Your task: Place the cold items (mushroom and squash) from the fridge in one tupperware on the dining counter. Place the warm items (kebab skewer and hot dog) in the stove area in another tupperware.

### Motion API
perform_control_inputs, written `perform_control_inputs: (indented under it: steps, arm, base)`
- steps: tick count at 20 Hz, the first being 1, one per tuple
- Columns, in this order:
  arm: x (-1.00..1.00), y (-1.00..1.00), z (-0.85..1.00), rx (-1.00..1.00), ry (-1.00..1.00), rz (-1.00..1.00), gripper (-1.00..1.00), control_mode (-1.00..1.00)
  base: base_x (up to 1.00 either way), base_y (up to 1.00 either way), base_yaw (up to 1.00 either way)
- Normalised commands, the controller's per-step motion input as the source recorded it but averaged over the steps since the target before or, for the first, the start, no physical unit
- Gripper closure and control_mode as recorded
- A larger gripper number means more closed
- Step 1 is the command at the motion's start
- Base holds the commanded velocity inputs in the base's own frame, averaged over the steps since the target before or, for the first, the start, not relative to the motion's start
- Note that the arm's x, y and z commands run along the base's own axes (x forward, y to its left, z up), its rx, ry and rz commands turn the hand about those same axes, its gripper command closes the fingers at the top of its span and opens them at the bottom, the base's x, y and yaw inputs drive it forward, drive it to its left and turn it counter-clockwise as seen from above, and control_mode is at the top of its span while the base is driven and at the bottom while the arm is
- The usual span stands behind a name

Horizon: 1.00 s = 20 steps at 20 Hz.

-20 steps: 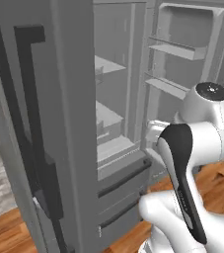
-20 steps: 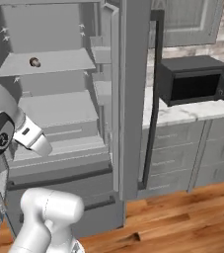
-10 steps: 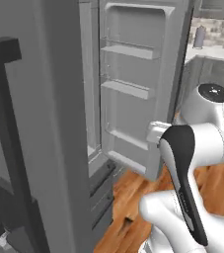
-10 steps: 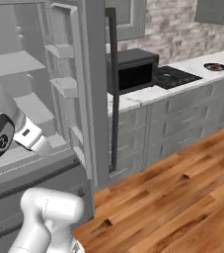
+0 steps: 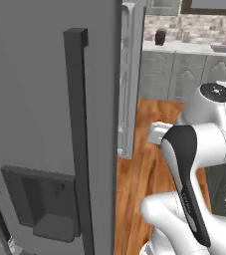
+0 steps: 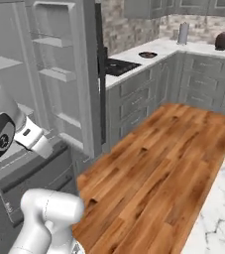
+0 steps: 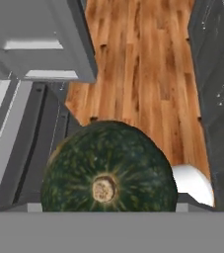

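Observation:
A round dark-green squash [image 7: 108, 170] with a pale stem scar sits right at the bottom of the hand view. It hangs above the wooden floor [image 7: 138, 64], and my gripper is shut on it, its fingertips hidden behind the squash. In the left base view my white hand [image 5: 157, 133] points away from me, over the floor beside the fridge. In the right base view the hand [image 6: 32, 141] sits low in front of the fridge's lower drawers.
The grey fridge door with its dark handle [image 5: 79, 139] stands close on my left. The other door's shelves [image 6: 52, 74] are open. Further off are a cooktop [image 6: 119, 65] with a pan [image 6: 147, 54] and grey cabinets [image 6: 203, 74]. A marble counter edge [image 6: 220, 208] is at lower right.
The whole picture has swung from the open fridge interior toward the kitchen floor and counters, so the base has turned. The arm keeps its pose relative to the base.

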Motion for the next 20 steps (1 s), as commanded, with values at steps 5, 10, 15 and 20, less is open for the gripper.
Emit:
perform_control_inputs:
  steps: [5, 10, 15, 20]
  arm:
    - [0.0, 0.0, 0.0, 0.0, 0.0, 0.0, 1.0, 1.0]
    - [0.0, 0.0, 0.0, 0.0, 0.0, 0.0, 1.0, 1.0]
    - [0.0, 0.0, 0.0, 0.0, 0.0, 0.0, 1.0, 1.0]
    - [0.0, 0.0, 0.0, 0.0, 0.0, 0.0, 1.0, 1.0]
  base:
    - [-0.68, 0.01, -0.72]
    - [-0.6, 0.0, -0.67]
    - [-0.52, -0.01, -0.48]
    - [-0.64, -0.27, -0.25]
